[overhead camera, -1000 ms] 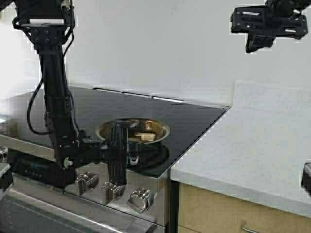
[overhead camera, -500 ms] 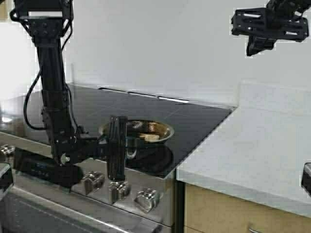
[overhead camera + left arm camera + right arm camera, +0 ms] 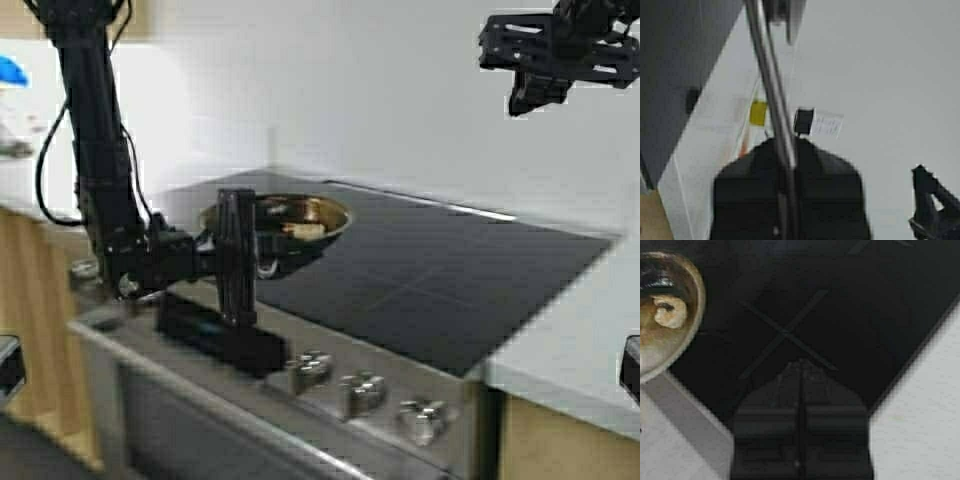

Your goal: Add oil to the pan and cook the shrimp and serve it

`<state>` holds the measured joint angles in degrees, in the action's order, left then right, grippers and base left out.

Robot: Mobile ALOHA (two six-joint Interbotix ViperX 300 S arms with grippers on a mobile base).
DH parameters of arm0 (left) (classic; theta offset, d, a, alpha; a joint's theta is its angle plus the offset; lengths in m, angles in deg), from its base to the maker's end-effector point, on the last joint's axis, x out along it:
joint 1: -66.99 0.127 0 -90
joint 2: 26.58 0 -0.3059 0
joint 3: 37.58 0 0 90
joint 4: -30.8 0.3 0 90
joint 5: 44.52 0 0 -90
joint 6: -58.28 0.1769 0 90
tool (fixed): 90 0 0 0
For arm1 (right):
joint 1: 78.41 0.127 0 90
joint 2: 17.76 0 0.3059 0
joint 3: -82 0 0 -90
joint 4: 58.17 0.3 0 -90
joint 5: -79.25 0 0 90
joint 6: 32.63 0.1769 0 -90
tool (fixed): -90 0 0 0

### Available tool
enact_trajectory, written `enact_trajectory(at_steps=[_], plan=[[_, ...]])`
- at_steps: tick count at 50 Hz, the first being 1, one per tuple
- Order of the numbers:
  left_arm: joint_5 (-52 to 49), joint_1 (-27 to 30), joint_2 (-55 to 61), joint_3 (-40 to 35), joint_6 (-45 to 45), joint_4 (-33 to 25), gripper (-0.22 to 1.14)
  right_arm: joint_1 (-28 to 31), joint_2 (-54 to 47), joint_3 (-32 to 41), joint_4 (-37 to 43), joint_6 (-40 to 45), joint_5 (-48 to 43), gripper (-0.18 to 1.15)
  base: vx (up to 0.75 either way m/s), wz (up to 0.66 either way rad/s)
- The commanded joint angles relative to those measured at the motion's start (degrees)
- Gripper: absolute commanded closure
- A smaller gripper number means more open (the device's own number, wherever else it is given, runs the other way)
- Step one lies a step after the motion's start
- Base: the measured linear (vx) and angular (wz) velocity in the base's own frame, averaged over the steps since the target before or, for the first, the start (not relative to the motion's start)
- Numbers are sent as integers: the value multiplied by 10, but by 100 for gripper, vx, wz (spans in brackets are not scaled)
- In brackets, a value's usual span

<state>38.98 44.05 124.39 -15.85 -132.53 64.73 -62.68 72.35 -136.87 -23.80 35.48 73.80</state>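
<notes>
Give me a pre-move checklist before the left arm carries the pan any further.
1. Left hand shut on the pan handle: ok; handle runs through it in the left wrist view.
2. Pan clear of the cooktop: ok.
3. Shrimp inside the pan: ok, lying on the browned floor.
4. Pan level: cannot tell, the view is blurred.
5. Right hand out of the way: ok, raised high and shut on nothing.
6. Serving dish in view: not ok, none visible.
</notes>
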Motion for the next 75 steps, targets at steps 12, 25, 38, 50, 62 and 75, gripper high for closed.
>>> enact_trajectory(at_steps=[12, 25, 38, 50, 62, 75], plan=[[18, -4, -49, 9, 40, -18, 89, 1, 10, 12, -2, -1, 5, 90, -3, 43], [18, -4, -55, 30, 47, -26, 89, 1, 5, 12, -2, 0, 5, 90, -5, 34], [18, -4, -68, 42, 62, -25, 89, 1, -7, 20, -2, 2, 9, 90, -5, 36], [18, 9, -63, 29, 62, -18, 89, 1, -29, 25, -2, -1, 7, 90, -5, 41], [20, 12, -69, 35, 62, -11, 89, 1, -34, 21, -4, -1, 4, 90, -2, 45], [20, 12, -73, 24, 58, -11, 89, 1, -27, 12, -3, 1, 9, 90, 3, 60]])
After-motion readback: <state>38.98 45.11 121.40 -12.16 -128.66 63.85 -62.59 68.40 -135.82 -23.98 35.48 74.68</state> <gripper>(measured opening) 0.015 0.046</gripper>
